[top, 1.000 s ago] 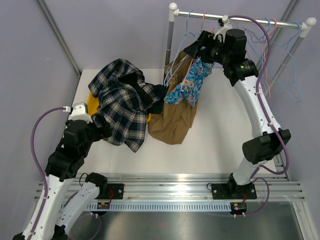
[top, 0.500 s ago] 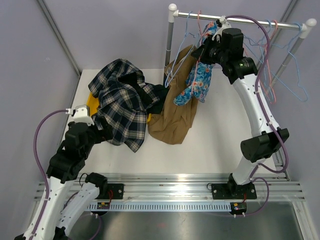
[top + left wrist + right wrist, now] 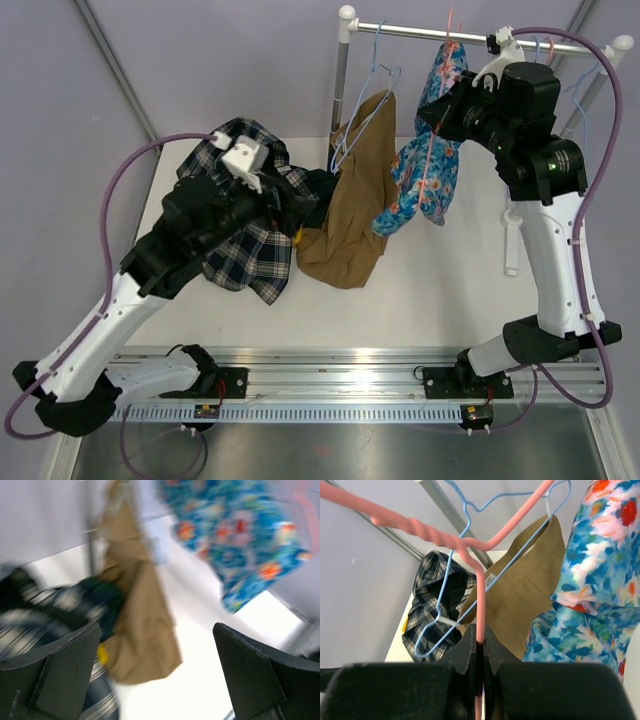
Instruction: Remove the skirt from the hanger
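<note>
- The right gripper (image 3: 480, 636) has its jaws pressed together on the wire of a pink hanger (image 3: 470, 555). The grip sits on the straight run just below the twisted neck.
- That pink hanger carries the blue floral garment (image 3: 425, 180), held up by the right gripper near the rail (image 3: 410, 33). I cannot tell whether its hook sits on the rail.
- The left gripper (image 3: 156, 645) has its jaws spread wide with nothing between them. It hangs over the tartan garment (image 3: 240, 235) near the far left corner and faces the skirt; its own view is blurred.
- The skirt (image 3: 355, 200) is not yet off. Its top is draped over the hanger (image 3: 379, 60), the light-blue one hooked on the rail near its left end, above the middle of the table's far edge.
- From there the tan cloth falls in a long fold, and its lower part lies crumpled on the table beside the tartan garment.
- The floral garment's lower edge hangs just beside the skirt's right side. From here I cannot say whether they touch.
- As I judge it, only the clearing-away is done: the floral piece is off to the right and the skirt's front is open to the left arm.
- Left to do, by my reckoning: get a hold on the tan cloth, draw it off the blue wire, and lay it down clear of the hanger. Neither gripper touches the skirt yet.
</note>
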